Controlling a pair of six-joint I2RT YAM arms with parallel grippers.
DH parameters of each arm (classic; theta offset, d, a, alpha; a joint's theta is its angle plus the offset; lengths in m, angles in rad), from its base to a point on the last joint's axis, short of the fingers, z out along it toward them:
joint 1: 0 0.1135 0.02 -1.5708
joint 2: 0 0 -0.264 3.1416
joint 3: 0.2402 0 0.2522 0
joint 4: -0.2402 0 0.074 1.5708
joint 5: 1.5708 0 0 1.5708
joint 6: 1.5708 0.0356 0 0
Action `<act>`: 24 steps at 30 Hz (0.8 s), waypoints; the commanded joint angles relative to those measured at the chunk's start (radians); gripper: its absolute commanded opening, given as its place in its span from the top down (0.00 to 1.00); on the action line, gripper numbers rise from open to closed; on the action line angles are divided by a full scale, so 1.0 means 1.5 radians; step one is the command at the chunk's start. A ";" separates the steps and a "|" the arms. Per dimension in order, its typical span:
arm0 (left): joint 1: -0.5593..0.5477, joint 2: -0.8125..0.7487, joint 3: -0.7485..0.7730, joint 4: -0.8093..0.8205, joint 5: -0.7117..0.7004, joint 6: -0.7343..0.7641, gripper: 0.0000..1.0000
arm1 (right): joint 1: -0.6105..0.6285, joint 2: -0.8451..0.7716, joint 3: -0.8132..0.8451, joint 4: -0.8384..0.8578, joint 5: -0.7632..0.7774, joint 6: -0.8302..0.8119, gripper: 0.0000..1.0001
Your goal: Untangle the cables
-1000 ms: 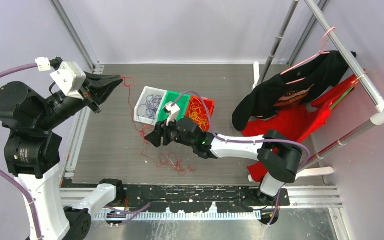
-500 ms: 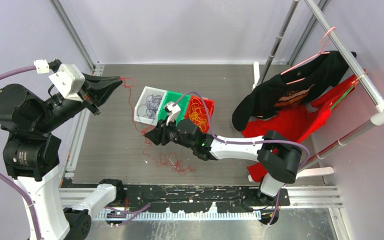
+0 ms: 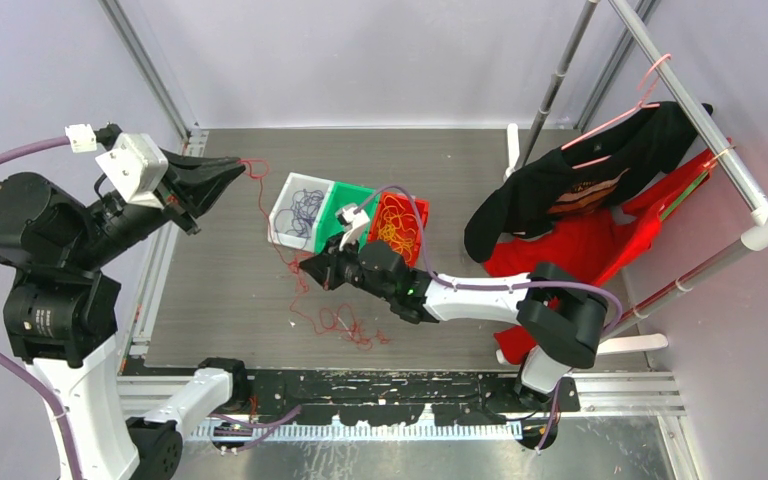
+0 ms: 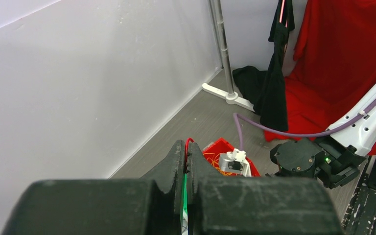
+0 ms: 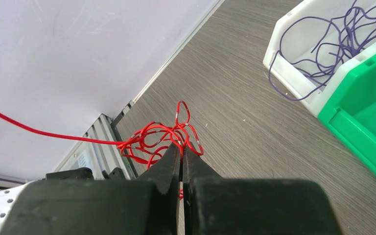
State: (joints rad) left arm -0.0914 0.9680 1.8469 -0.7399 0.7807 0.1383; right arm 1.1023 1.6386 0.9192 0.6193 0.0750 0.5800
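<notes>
Some red cable (image 3: 342, 323) on grey table (image 3: 222, 285), lavender walls (image 3: 360, 60)

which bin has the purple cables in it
The white bin, at the left end of the row in the top view, holds the purple cables; the red bin holds orange-yellow ones.

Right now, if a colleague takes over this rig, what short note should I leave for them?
Left gripper: jaws shut on a strand of the red cables, held high at the left.
Right gripper: jaws shut on their tangle, near the bins.
Done: purple cables lie in the white bin, orange-yellow cables in the red bin.
Left: the red cables are not yet untangled; loops of them lie on the table. The green bin looks empty where visible.
</notes>
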 commanded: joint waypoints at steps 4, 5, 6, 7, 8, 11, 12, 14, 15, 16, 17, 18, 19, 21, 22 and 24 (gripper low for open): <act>0.000 -0.007 0.030 -0.015 0.007 0.004 1.00 | -0.002 -0.033 0.008 -0.017 0.095 0.007 0.99; 0.000 -0.007 0.035 -0.015 -0.001 0.005 1.00 | -0.003 -0.034 0.003 -0.035 0.124 0.008 0.99; 0.000 -0.007 0.042 -0.015 -0.013 0.008 1.00 | -0.006 -0.036 -0.003 -0.053 0.147 0.010 0.99; 0.000 -0.007 0.049 -0.016 -0.025 0.012 1.00 | -0.009 -0.040 -0.012 -0.070 0.181 0.012 0.99; 0.000 -0.006 0.057 -0.017 -0.042 0.019 1.00 | -0.013 -0.045 -0.026 -0.080 0.203 0.014 0.99; -0.001 -0.003 0.081 -0.012 -0.104 0.041 1.00 | -0.032 -0.070 -0.083 -0.081 0.234 0.025 0.99; 0.000 -0.002 0.089 -0.008 -0.127 0.045 1.00 | -0.035 -0.081 -0.101 -0.082 0.246 0.025 0.99; 0.000 -0.003 0.095 0.006 -0.169 0.054 1.00 | -0.041 -0.101 -0.138 -0.076 0.258 0.026 0.99; 0.000 -0.006 0.094 0.016 -0.187 0.058 1.00 | -0.044 -0.114 -0.155 -0.072 0.260 0.029 0.99; 0.000 -0.009 0.088 0.030 -0.204 0.061 1.00 | -0.047 -0.124 -0.171 -0.069 0.259 0.031 0.99; 0.000 -0.013 0.083 0.044 -0.222 0.061 1.00 | -0.048 -0.133 -0.184 -0.064 0.258 0.032 0.99; -0.001 -0.016 0.077 0.058 -0.241 0.061 1.00 | -0.049 -0.141 -0.197 -0.059 0.253 0.031 0.99; -0.001 -0.019 0.072 0.071 -0.256 0.058 1.00 | -0.050 -0.150 -0.207 -0.054 0.244 0.028 0.99; 0.000 -0.025 0.060 0.089 -0.273 0.054 1.00 | -0.050 -0.167 -0.229 -0.035 0.217 0.017 0.99; 0.000 -0.027 0.055 0.088 -0.270 0.055 1.00 | -0.049 -0.178 -0.240 -0.024 0.206 0.013 0.99; 0.000 -0.031 0.036 0.052 -0.243 0.048 1.00 | -0.049 -0.200 -0.245 -0.005 0.175 0.002 0.99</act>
State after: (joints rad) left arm -0.0917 0.9527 1.9224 -0.7509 0.4564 0.2031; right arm 1.0355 1.3975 0.5884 0.5758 0.3813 0.6209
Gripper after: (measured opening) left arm 0.010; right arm 0.060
